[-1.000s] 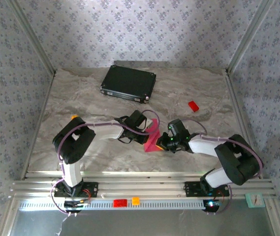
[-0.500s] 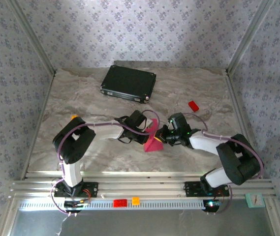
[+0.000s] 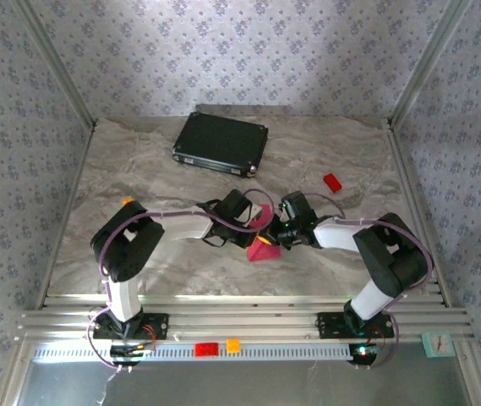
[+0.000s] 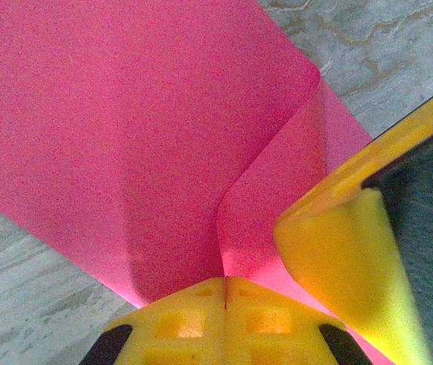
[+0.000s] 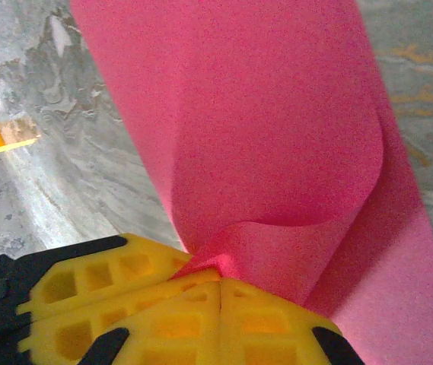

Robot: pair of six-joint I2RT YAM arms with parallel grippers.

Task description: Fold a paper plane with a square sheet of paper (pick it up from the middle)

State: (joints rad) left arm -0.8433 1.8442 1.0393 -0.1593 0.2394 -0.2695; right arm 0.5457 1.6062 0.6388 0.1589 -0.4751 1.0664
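The square sheet of paper [image 3: 262, 245] sits on the near side of the black case [image 3: 221, 142], well apart from it, toward the arm bases. It is curled, with one part bent over another. Both grippers meet at the sheet. The left gripper [image 4: 225, 287] is clamped on the paper at the bend, fingers pressed together. The right gripper [image 5: 220, 293] is likewise clamped on the paper, just beside the left gripper. A small red block [image 3: 332, 182] lies to the right of the case.
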